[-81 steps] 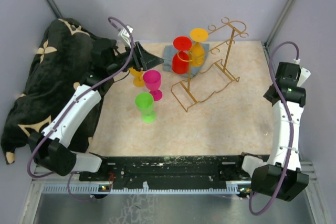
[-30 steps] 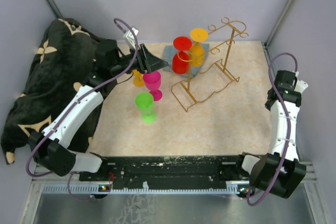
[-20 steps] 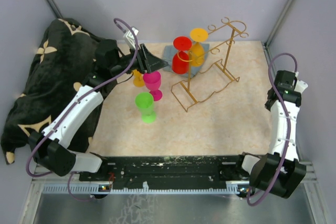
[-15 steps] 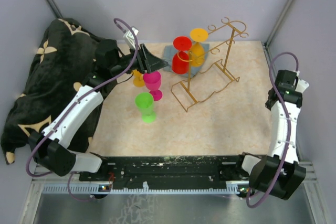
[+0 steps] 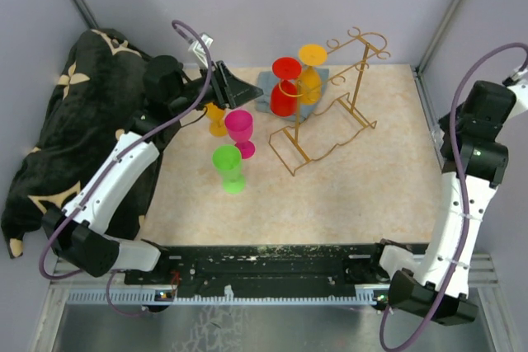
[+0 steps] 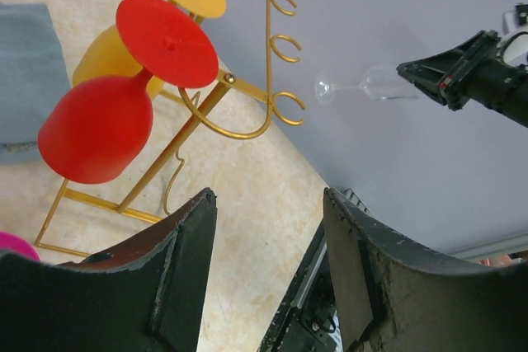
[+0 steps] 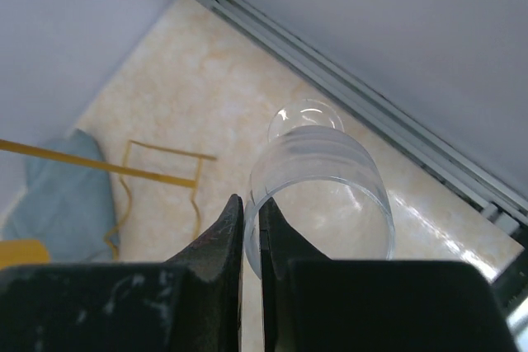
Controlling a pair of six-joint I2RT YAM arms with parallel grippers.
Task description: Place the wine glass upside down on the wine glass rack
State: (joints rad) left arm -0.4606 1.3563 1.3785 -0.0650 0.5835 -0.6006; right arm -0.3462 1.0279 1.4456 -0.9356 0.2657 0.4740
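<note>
A clear wine glass (image 7: 323,172) lies sideways in the air, its foot pointing away, with my right gripper (image 7: 252,206) shut on its rim. In the left wrist view the wine glass (image 6: 365,86) hangs in front of the wall, held by the right gripper (image 6: 422,73). The gold wire wine glass rack (image 5: 332,110) stands at the back middle with a red glass (image 5: 285,88) and a yellow glass (image 5: 311,72) hanging upside down on it. My left gripper (image 5: 237,88) hovers open left of the rack, nothing between its fingers (image 6: 191,228). The raised right arm (image 5: 483,117) hides the glass from above.
A pink glass (image 5: 240,127), a green glass (image 5: 228,164) and a small orange glass (image 5: 217,123) stand upright left of the rack. A grey cloth (image 5: 266,88) lies behind it. A black patterned blanket (image 5: 70,121) covers the left side. Walls close in at the back and right.
My right arm has risen high at the right with the clear glass. The left gripper has drifted slightly back and up from the pink glass, still open.
</note>
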